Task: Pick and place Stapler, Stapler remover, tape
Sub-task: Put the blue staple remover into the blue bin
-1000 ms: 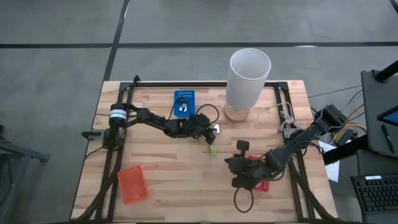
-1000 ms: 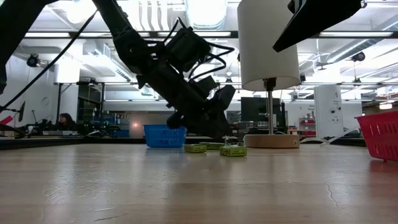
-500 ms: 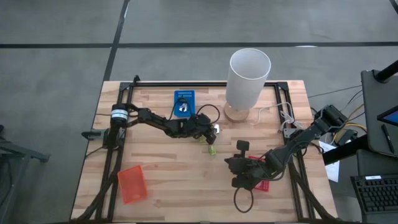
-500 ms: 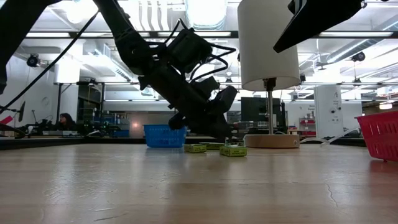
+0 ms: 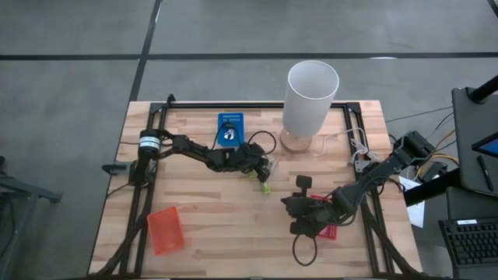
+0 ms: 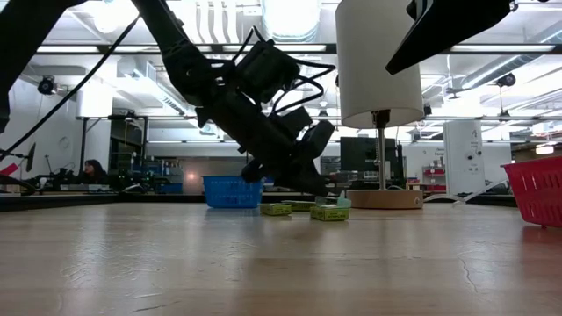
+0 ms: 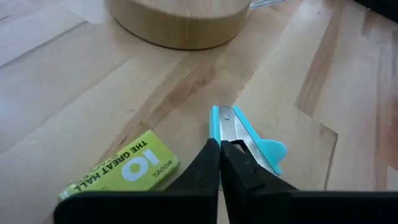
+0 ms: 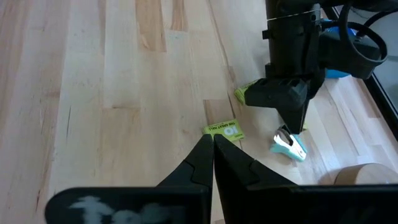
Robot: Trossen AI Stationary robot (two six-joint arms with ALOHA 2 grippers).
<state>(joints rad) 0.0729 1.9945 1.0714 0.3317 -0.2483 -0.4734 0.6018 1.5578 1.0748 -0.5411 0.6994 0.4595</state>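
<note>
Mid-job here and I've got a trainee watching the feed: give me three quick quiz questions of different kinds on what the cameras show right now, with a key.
1. True or false: the left gripper is shut on the turquoise staple remover.
2. Multiple choice: the blue basket sits A) at the table's front edge, B) beside the lamp base at the back, C) under the right arm.
3. Fill in: the right gripper waits with its fingers ____, near the red basket.

Key
1. True; its tips pinch the remover's end.
2. B
3. shut
</note>
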